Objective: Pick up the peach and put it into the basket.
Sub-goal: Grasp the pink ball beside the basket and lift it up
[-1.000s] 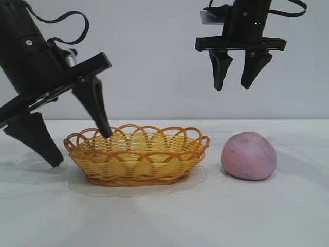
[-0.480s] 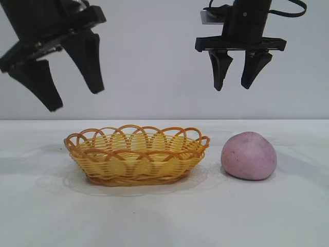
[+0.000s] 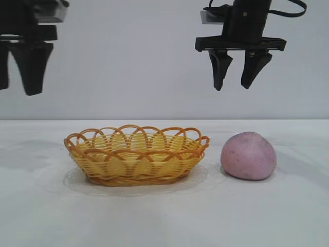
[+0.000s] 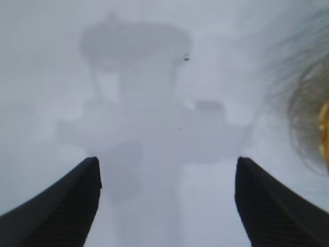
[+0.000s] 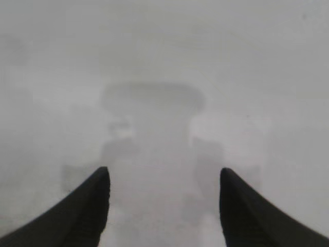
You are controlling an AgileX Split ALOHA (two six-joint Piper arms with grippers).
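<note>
The dusty pink peach lies on the white table, to the right of the basket, a shallow yellow wicker oval with an orange loop rim. The basket is empty. My right gripper hangs open and empty high above the peach in the exterior view. My left gripper is open and empty, high at the far left, left of the basket. In the left wrist view my left gripper is over bare table, with the basket's edge at the side. In the right wrist view my right gripper is over bare table.
The white table runs flat across the view, with a plain grey wall behind it. Nothing else stands on it.
My left gripper has risen from table level beside the basket's left end, swung upright and moved up and left. The right gripper, peach and basket have not moved.
</note>
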